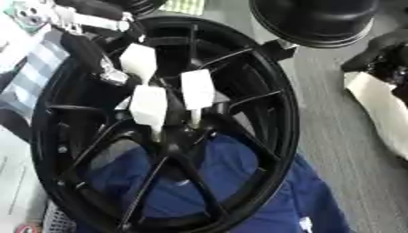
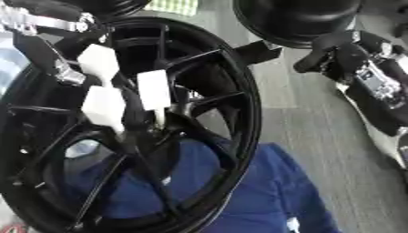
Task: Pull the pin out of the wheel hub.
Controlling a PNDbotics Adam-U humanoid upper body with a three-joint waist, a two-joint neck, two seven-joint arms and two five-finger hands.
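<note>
The fingers (image 1: 149, 105) of the left hand (image 1: 119, 75) are at a white block, to the upper left of the black wheel hub (image 1: 179, 132). Two other white blocks are each over a thin pale pin (image 1: 195, 117), which stands in the hub just under the block; whether the blocks actually touch the pins cannot be told. The white block at the fingers sits higher, over the spokes. The black and silver fingers slant up to the upper left, and the left arm (image 2: 44, 22) comes in from that corner, reaching across the rim.

The wheel (image 1: 279, 104) lies tilted, its black spokes fanning out from the hub, with blue cloth (image 1: 239, 182) showing through the spokes and spreading out under its lower right side.

The right hand (image 2: 363, 68) shows at the right edge, well apart from the wheel, black with silver parts, hanging over the grey floor (image 1: 334, 145); its fingers look bent, but whether they are closed cannot be told. A round black object (image 1: 315, 20) sits at the top, just beyond the rim.
</note>
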